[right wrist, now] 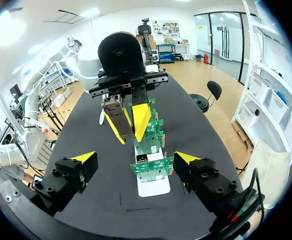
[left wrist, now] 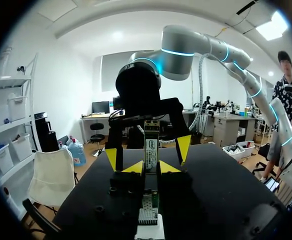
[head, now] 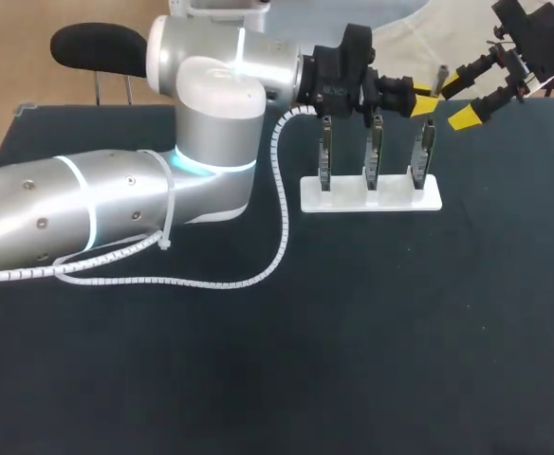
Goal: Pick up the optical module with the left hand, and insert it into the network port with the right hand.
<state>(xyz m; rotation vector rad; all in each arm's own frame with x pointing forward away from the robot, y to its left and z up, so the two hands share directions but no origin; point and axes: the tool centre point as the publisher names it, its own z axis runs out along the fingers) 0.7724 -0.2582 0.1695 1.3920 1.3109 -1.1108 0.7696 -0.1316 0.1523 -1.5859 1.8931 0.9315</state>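
Optical module (left wrist: 151, 145): a slim, metal-cased stick, pinched by 1 end between the yellow tips of the left gripper (left wrist: 152, 168) and sticking up from them, in the air over the row of 3 circuit boards (head: 375, 152) in their white stand (head: 372, 199). It looks light and rigid, with smooth faces that could twist in a loose pinch. A firm squeeze across the flat sides of the free end suits it, leaving the plug end bare. The right gripper (right wrist: 135, 158) faces it, fingers spread wide, grasping nothing. The network port (right wrist: 142, 159) on the nearest board looks delicate, so a skewed push risks damage.
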